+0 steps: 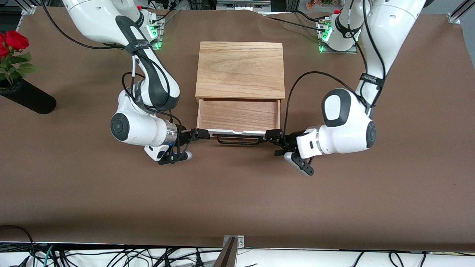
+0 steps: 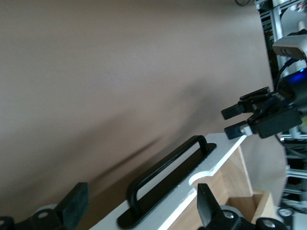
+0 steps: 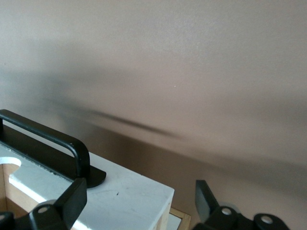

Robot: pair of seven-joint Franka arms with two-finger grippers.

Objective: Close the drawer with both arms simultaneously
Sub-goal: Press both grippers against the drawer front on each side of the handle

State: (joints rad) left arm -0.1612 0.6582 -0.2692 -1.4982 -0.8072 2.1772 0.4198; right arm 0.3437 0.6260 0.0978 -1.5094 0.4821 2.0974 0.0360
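Observation:
The oak-coloured box (image 1: 240, 70) stands mid-table. Its drawer (image 1: 238, 115) is pulled out toward the front camera, with its white front panel (image 1: 237, 132) and black wire handle (image 1: 237, 140) leading. My right gripper (image 1: 200, 134) is open at the panel's end toward the right arm's side. In the right wrist view its fingers (image 3: 72, 201) straddle the panel's corner (image 3: 129, 196). My left gripper (image 1: 274, 136) is open at the panel's other end. In the left wrist view its fingers (image 2: 76, 211) straddle the panel, next to the handle (image 2: 163, 177). Neither gripper holds anything.
A black vase (image 1: 31, 98) with red roses (image 1: 13, 40) lies at the right arm's end of the table. A brown cover (image 1: 237, 193) spreads over the table. A metal mount (image 1: 231, 252) sits at the table's edge nearest the front camera.

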